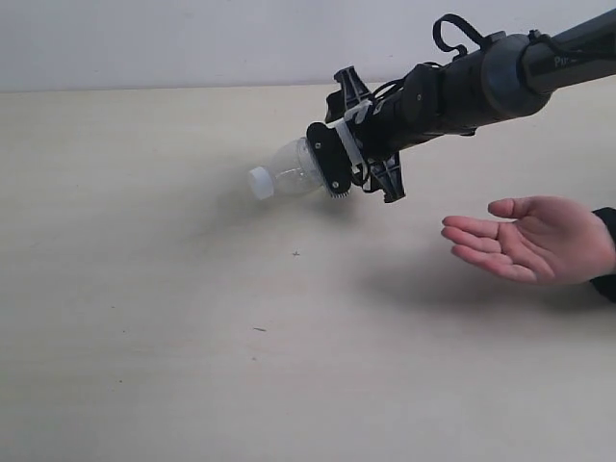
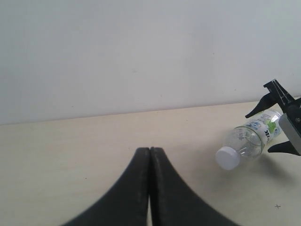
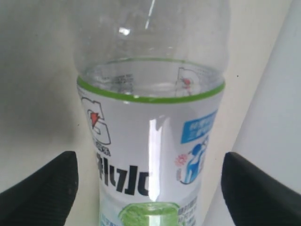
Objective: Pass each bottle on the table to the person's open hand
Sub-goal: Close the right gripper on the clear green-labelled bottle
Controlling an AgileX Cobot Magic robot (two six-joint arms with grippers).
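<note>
The right tool is open around a white-capped bottle, lying on its side on the counter with the cap pointing away from the person's open hand. The hand waits palm-up near the tool, apart from the bottle. The left tool is fully closed with nothing in it.

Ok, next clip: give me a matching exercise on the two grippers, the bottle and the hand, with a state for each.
Things:
1. left gripper
2. right gripper
3. bottle
4. person's open hand

States:
A. palm up, nothing in it
B. tipped sideways, white cap pointing away from the hand
C. fingers pressed together, holding nothing
D. open around the bottle

Pairs: 1-C, 2-D, 3-B, 4-A
</note>
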